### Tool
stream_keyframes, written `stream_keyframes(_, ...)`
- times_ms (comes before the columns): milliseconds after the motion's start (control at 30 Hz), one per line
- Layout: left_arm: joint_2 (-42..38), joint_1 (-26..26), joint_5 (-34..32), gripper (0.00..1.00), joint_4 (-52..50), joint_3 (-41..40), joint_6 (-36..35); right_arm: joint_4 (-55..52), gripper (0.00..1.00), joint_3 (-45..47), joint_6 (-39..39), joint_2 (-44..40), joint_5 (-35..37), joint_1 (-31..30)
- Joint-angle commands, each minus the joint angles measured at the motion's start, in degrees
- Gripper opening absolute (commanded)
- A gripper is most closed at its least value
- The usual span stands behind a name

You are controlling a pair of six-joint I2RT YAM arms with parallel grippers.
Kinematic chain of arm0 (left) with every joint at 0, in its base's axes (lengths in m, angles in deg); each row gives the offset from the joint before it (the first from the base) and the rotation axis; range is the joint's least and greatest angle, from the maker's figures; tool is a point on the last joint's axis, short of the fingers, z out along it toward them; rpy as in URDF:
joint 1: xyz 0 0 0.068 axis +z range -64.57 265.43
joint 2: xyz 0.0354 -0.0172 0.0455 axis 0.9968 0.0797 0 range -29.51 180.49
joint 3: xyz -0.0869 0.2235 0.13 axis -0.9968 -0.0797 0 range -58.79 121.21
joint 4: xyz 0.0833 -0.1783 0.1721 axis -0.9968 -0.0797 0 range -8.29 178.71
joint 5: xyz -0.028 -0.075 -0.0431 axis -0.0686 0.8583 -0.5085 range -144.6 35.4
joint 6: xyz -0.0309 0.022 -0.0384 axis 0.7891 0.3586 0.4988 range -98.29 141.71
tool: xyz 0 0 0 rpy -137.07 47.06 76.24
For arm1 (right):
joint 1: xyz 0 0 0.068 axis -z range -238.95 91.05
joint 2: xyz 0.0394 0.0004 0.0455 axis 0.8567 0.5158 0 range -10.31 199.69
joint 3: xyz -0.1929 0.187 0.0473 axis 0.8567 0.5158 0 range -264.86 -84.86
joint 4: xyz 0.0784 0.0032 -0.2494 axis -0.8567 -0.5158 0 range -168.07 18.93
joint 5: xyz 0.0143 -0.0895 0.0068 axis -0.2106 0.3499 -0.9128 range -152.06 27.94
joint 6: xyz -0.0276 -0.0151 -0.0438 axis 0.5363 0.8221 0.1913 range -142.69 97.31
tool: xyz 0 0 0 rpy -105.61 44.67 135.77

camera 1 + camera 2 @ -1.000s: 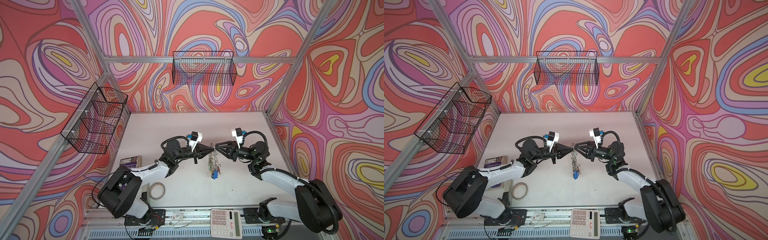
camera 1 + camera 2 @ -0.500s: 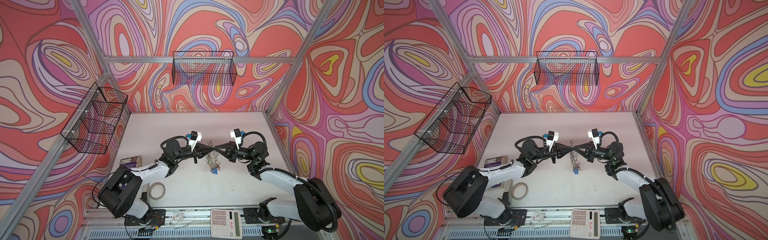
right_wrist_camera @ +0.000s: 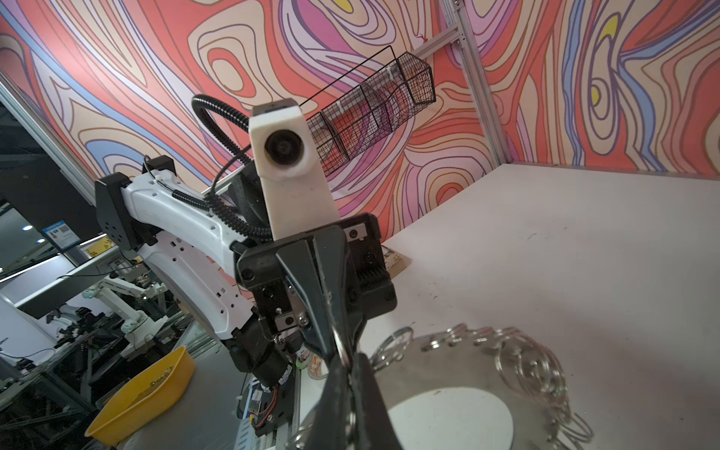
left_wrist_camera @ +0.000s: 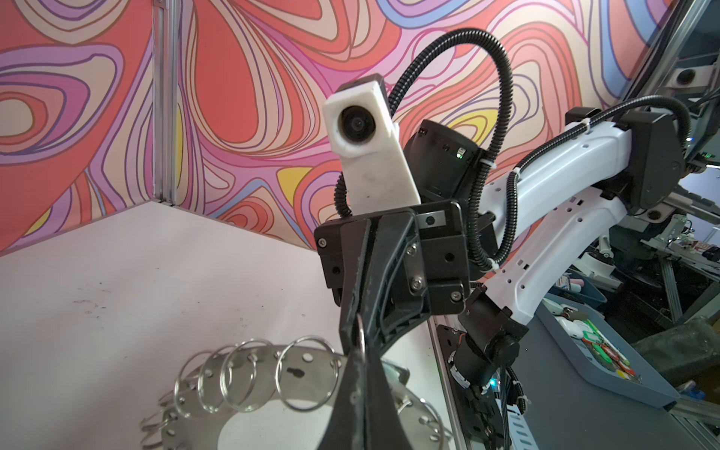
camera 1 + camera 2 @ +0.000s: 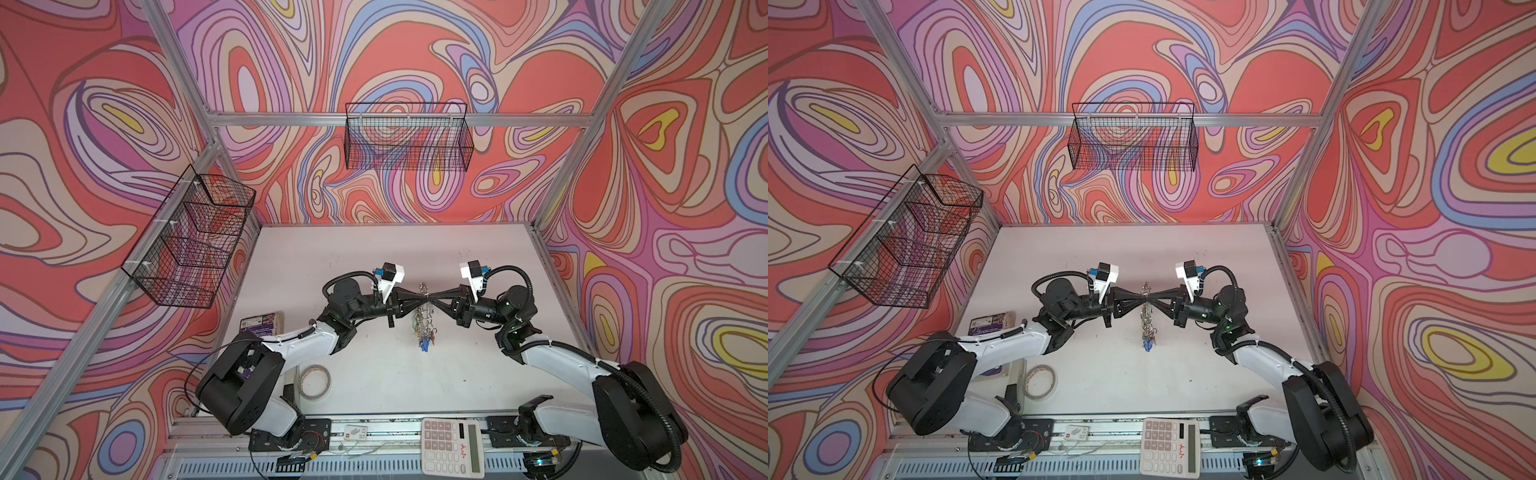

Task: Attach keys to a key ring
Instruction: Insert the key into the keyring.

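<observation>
With 12 o'clock at the back wall, the left gripper [image 5: 423, 297] reaches in from 9 o'clock and the right gripper [image 5: 433, 297] from 3 o'clock. They meet tip to tip over the middle of the table [image 5: 374, 257].

Both pincers are closed tight on the key ring [image 5: 1145, 311], at a small split ring [image 4: 360, 336] on its rim. In the left wrist view the thin loop sits between the two sets of fingertips. The right wrist view shows the same pinch from the other side.

In both top views the key ring shows edge-on, running from the pinch toward 6 o'clock. The keys [image 5: 424, 340] bunch at its 6 o'clock end, a blue tag lowest. I cannot tell whether they touch the table.

In the left wrist view several bare split rings stand along the rim, and the flat plate [image 4: 300, 389] shows its wide hole.

A tape roll [image 5: 316, 382] lies at 8 o'clock from the keys, well apart. A box [image 5: 262, 326] lies at 9 o'clock, near the left wall. A calculator [image 5: 453, 446] sits at 6 o'clock on the front rail.
</observation>
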Motion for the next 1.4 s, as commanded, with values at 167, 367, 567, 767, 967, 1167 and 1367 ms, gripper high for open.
stream_keyframes(167, -8.2, 0.5, -0.5, 0.08, -21.9, 3.1, -11.5, 3.3, 0.0, 1.1, 6.1, -3.8, 3.2, -1.5)
stream_keyframes(367, -12.8, 0.5, -2.2, 0.2, -39.2, 6.2, -20.8, 6.1, 0.0, 2.3, 7.9, -4.6, 3.2, -2.1)
stream_keyframes(567, -17.1, 0.5, -3.6, 0.33, -63.9, 14.1, -35.9, -3.0, 0.0, 0.9, 15.5, -8.0, 4.4, -4.9)
stream_keyframes(767, -15.1, 0.5, -5.7, 0.38, -86.7, 26.5, -51.1, -11.6, 0.0, -0.8, 22.4, -9.3, 6.1, -8.2)
stream_keyframes(967, -8.4, -0.4, -6.9, 0.36, -105.4, 39.2, -60.6, -12.6, 0.0, -1.6, 23.2, -8.9, 6.6, -9.1)
stream_keyframes(1167, -4.5, -2.8, -9.2, 0.37, -110.0, 44.6, -62.9, -13.9, 0.0, -2.1, 23.6, -8.8, 6.5, -9.3)
stream_keyframes(1367, -2.0, -4.2, -11.8, 0.37, -110.4, 47.1, -62.9, -13.9, 0.0, -2.3, 23.3, -8.3, 6.3, -9.6)
